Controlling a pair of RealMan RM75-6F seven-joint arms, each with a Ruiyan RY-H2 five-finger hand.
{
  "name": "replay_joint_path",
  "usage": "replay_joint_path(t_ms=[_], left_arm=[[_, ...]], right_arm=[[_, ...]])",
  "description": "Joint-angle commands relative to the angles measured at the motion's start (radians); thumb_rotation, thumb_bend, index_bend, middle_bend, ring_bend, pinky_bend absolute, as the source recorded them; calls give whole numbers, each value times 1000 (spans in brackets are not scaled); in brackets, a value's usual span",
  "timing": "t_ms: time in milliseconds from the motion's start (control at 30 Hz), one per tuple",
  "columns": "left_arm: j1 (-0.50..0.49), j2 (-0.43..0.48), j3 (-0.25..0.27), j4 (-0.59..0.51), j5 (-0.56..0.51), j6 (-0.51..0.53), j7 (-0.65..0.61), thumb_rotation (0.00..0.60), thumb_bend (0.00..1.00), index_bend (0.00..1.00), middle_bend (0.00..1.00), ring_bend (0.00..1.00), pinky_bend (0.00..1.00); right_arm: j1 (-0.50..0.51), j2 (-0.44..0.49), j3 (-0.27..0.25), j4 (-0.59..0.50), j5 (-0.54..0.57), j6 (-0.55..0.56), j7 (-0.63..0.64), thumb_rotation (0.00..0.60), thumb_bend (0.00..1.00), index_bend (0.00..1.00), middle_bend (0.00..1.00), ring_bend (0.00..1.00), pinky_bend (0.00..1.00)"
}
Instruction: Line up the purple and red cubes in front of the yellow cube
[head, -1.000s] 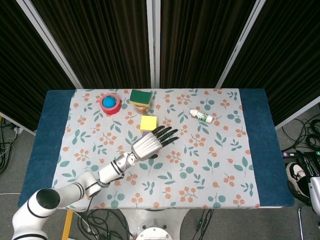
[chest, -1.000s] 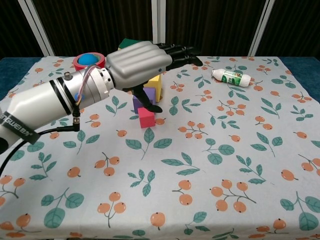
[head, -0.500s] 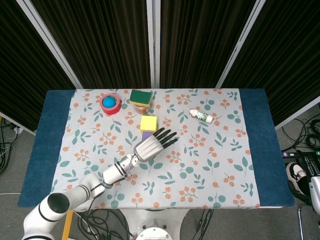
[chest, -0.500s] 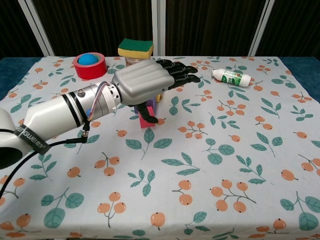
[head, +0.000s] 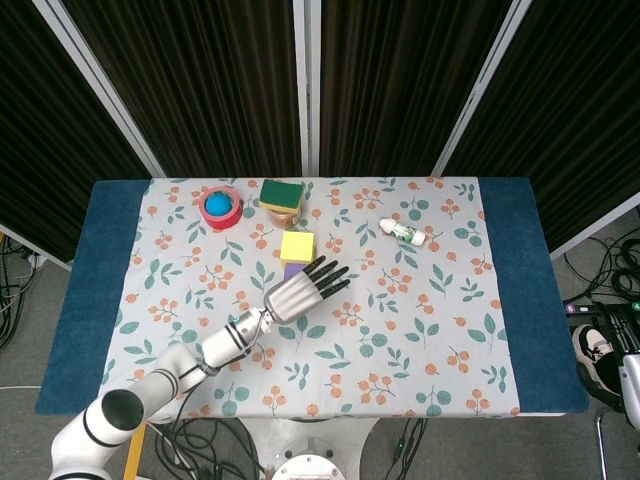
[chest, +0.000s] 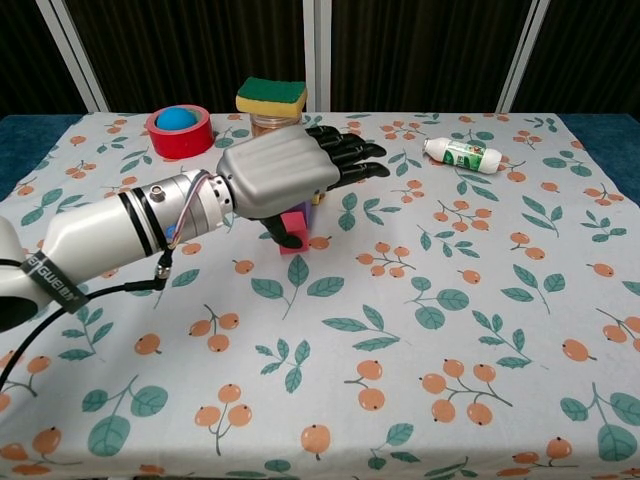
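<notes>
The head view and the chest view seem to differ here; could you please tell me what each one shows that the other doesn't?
Only the head view shows the yellow cube whole, with a sliver of the purple cube before it, and the blue table edges. Only the chest view shows the red cube under the left hand. Both share that hand, red tape roll, sponge and bottle.

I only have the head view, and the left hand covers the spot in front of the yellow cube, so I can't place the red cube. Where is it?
Observer: The chest view shows the red cube on the tablecloth, directly under the left hand.
Operator: Is the hand holding it?
Observer: It doesn't look so. The fingers stretch forward above the cube, not around it.
Operator: And the thumb?
Observer: It hangs down in front of the cube. I cannot tell whether it touches.
</notes>
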Motion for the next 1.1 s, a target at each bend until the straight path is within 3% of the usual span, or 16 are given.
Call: replay_joint_path(t_ms=[33,767,967,1100], left_arm=[[2,-5,10,20,9,9,3,600,0,107,5,59,144],[4,-38,30,113,16,25,-14,600,0,107,5,59,144],[16,-30,28,91,10,44,-35,600,0,107,5,59,144],[47,15,-7,5,-17,127,-90,600,0,107,5,59,143]], right_arm=[[-2,0,-1,1,0,2,1,600,224,0,119,65,192],[-8,-1,-2,4,3,4,3,600,223,0,119,65,192],[-10,-1,-1,6,2,7,7,600,224,0,120,65,192],[-7,-1,1,8,4,3,14,600,224,0,120,65,192]])
